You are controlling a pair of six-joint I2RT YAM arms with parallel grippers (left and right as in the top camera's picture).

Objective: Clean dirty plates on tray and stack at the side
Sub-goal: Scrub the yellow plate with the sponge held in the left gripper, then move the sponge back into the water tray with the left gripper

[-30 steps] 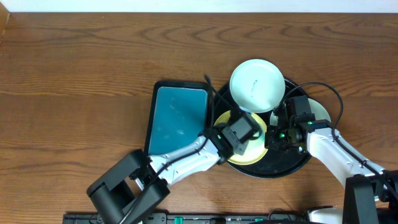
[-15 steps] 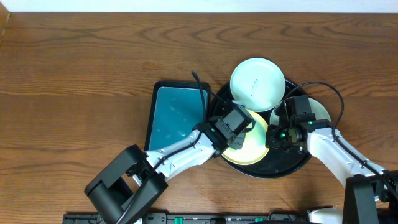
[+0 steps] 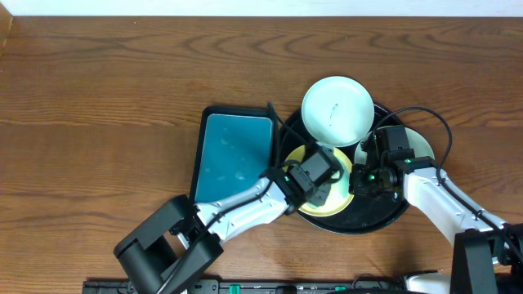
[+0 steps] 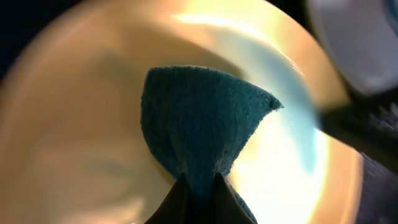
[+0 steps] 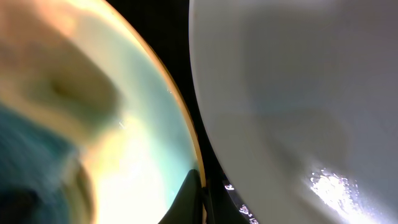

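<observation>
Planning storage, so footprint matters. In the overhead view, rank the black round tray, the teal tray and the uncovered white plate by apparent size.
Largest to smallest:
1. black round tray, though partly covered
2. teal tray
3. white plate
The differences look clear, with no ties.

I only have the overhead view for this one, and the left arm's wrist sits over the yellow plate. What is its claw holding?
Observer: The left claw is shut on a teal cloth, and the cloth is spread against the yellow plate.
Reviewer: And the right claw? Its wrist hides the tips from above.
Observer: The right claw is shut, with its tips right at the yellow plate's rim. I cannot tell if it pinches that rim.
Reviewer: What is next to those tips?
Observer: A white plate lies just beside them, with a dark strip of the tray between the two plates.
</observation>
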